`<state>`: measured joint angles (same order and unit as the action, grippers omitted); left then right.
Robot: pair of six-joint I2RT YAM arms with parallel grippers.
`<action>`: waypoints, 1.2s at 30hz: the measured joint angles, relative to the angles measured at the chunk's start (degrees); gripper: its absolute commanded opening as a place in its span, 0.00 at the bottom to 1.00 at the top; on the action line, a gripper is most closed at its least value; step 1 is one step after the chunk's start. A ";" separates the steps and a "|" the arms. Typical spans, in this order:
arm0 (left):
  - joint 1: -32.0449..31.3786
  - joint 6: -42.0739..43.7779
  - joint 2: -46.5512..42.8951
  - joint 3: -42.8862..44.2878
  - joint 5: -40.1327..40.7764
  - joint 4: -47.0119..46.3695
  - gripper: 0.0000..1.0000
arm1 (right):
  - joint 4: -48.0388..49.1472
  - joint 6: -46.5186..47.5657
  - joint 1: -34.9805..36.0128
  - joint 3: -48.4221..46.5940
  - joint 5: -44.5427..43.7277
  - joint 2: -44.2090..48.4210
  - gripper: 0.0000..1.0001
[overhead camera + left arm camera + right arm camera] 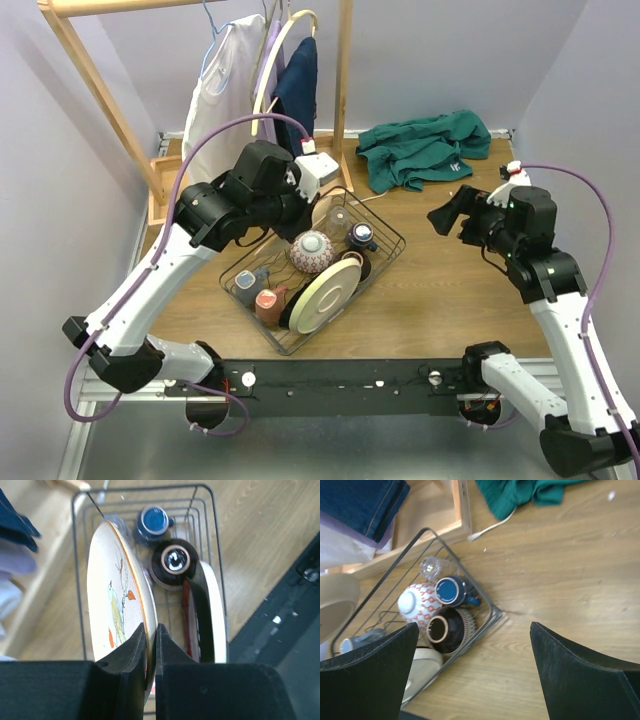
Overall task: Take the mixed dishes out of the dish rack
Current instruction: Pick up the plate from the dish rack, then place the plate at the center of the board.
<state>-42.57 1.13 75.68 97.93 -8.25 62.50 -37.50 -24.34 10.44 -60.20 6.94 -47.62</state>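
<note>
Left gripper (151, 628) pinches the rim of a cream, bird-painted plate (117, 590), which it holds in the air above the black wire dish rack (398, 238). Inside the rack sit a patterned bowl (311, 250), a dark bowl (447, 630), a blue cup (360, 236) and another cream plate (325, 293). The right gripper (447, 214) hangs to the right of the rack, jaws spread wide and empty.

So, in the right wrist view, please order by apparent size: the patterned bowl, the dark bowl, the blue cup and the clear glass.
1. patterned bowl and dark bowl: about alike, not ranked
2. blue cup
3. clear glass
</note>
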 measured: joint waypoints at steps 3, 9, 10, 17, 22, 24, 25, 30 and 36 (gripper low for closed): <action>-1.05 2.16 -0.04 -0.37 1.42 -2.80 0.00 | -0.09 -2.84 0.00 0.00 2.71 -2.34 1.00; -3.67 8.24 -1.05 -5.40 4.26 -10.34 0.00 | 0.17 -6.88 0.02 -1.64 7.23 -6.78 1.00; -4.20 9.68 -1.38 -6.99 4.61 -12.17 0.00 | 0.48 -7.85 0.02 -2.40 7.82 -7.72 1.00; -7.17 18.14 -3.04 -16.17 7.08 -20.41 0.00 | 1.14 -12.13 0.04 -7.17 9.55 -14.43 1.00; -10.21 22.67 -2.73 -17.92 9.62 -24.52 0.00 | 1.77 -14.53 0.07 -9.03 12.28 -19.67 1.00; -11.74 24.04 -2.27 -18.08 11.02 -26.62 0.00 | 2.08 -16.33 0.07 -9.03 13.42 -20.76 1.00; -12.83 25.05 -1.75 -18.08 12.07 -27.76 0.00 | 2.29 -17.05 0.07 -9.03 14.05 -21.00 1.00; -17.49 29.20 1.31 -18.08 16.15 -31.69 0.00 | 5.42 -20.74 0.07 -9.03 17.53 -22.12 0.97; -20.81 33.35 4.85 -18.91 19.89 -34.40 0.00 | 7.85 -22.32 0.07 -9.09 19.89 -23.65 0.91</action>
<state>-63.37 34.48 80.53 79.02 11.64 28.10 -29.65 -46.65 10.50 -69.30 26.83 -71.26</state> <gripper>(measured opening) 0.163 0.941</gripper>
